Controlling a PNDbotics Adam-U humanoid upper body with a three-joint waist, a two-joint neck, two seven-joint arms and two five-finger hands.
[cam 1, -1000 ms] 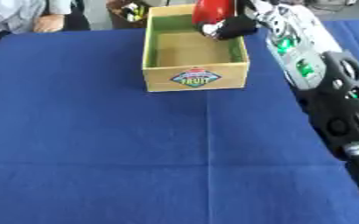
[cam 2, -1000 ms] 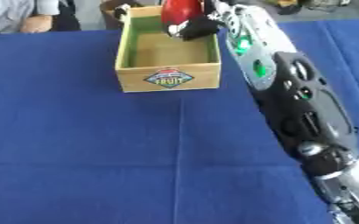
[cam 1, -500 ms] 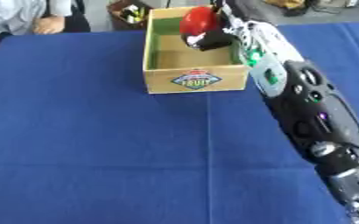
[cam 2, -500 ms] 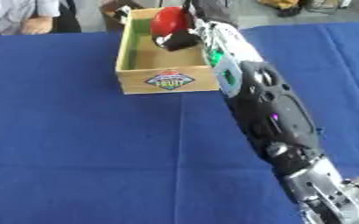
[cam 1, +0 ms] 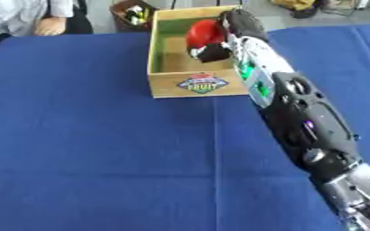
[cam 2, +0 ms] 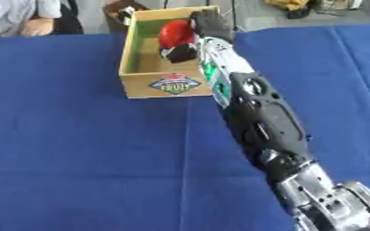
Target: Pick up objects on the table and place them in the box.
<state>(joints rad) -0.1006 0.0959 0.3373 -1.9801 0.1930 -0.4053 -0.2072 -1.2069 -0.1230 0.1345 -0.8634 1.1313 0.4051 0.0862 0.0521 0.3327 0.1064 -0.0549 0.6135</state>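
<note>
So the right hand [cam 1: 234,23] is stretched all the way out over the box [cam 1: 166,85], and its fingers are curled round a red thing [cam 1: 203,34] (round-ish, could be an apple or a ball, I can't really tell). The red thing sits inside the box's outline, roughly in the middle and looks to be held above the floor, not resting on it, though from this angle that's a guess. There's a dark bit just under it which I take to be the thumb or fingertips. The arm runs diagonally back from there across the blue bench [cam 1: 77,149] to the lower right corner. The left hand doesn't show at all. As for the step: I'd say this is the drop-off, carry basically done, release not yet. What's next, I reckon, is to lower it a touch, open the fingers so it lands on the box floor, then lift the hand straight up so it clears that right wall without knocking the box. No other loose objects show on the bench.
</note>
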